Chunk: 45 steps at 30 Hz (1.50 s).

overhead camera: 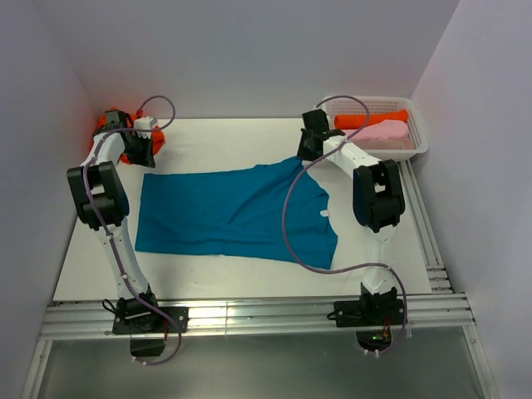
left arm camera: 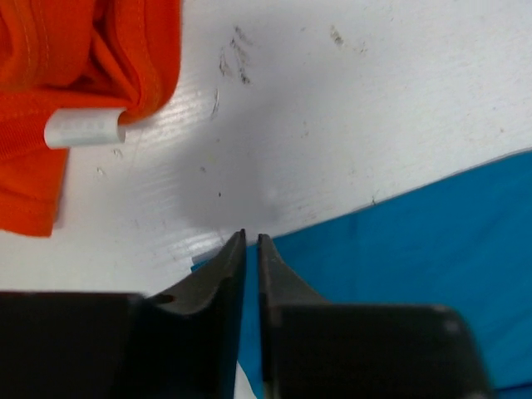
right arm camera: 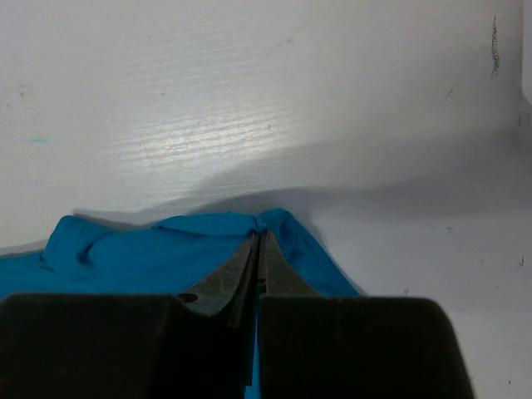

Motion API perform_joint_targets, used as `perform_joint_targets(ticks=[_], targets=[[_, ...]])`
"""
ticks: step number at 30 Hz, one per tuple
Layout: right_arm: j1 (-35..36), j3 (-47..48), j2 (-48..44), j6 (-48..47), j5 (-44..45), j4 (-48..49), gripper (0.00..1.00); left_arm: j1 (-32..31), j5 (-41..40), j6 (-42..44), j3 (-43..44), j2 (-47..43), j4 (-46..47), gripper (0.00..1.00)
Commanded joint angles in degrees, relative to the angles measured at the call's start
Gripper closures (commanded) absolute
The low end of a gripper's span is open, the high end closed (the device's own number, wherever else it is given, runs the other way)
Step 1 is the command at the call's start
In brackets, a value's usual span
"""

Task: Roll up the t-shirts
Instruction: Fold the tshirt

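The blue shirt (overhead camera: 233,216) lies flat and spread out in the middle of the table (overhead camera: 224,137).

The left arm (overhead camera: 100,195) goes up from its base, bends at the elbow, and reaches to the far left corner of the blue shirt. The left gripper (left arm camera: 251,239) points down there. Its jaws are almost together, with just a thin crack between them. The tips sit right at the edge of the shirt's corner. No cloth is in the crack. Just beyond it lies a crumpled orange shirt (left arm camera: 83,50) with a white tag (left arm camera: 83,129).

The right arm (overhead camera: 378,195) goes up, bends, and reaches in to the far right corner of the blue shirt. The right gripper (right arm camera: 259,237) is closed tight on the cloth, which bunches up in a small fold at its tips.

In the far right corner is a white basket (overhead camera: 420,125). Inside lie a rolled orange shirt (overhead camera: 370,119) and a rolled pink shirt (overhead camera: 384,133), side by side.
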Motion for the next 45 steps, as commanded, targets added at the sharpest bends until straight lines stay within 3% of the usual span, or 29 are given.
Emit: perform_joint_targets(ticks=[1, 2, 7, 13, 21, 27, 30, 37, 45], targets=[[-0.2, -0.4, -2.6, 0.8, 1.9, 1.4, 1.0, -0.2, -2.9, 0.6, 2.4, -0.3, -3.1, 0.81], [-0.2, -0.5, -2.6, 0.8, 1.9, 1.5, 1.0, -0.1, -3.6, 0.3, 2.1, -0.3, -3.0, 0.72], [-0.2, 0.1, -1.7, 0.9, 1.3, 1.8, 1.0, 0.7, -6.5, -1.6, -1.4, -2.5, 0.1, 0.56], [-0.3, -0.5, -1.5, 0.8, 1.2, 2.3, 1.0, 1.1, -9.8, -1.6, -2.2, -3.2, 0.0, 0.51], [-0.5, -0.5, -1.1, 1.1, 0.7, 2.3, 1.0, 1.9, -8.2, -0.6, -4.3, -4.2, -1.8, 0.5], [-0.5, 0.3, -0.9, 1.1, 0.7, 1.8, 1.0, 1.9, -5.7, -0.3, -2.8, -2.2, -4.4, 0.55], [-0.5, 0.6, -0.7, 0.9, 0.8, 1.5, 1.0, 1.9, -4.1, -0.1, -1.1, -1.1, -5.9, 0.63], [-1.0, 2.2, -0.3, 0.7, 1.7, 0.3, 1.0, 1.8, -0.6, -0.3, 3.4, 1.9, -7.3, 1.0], [-1.9, 6.3, 1.2, 0.5, 2.8, -2.0, 1.0, 1.9, 1.3, -0.7, 1.5, -1.8, -0.5, 1.0]])
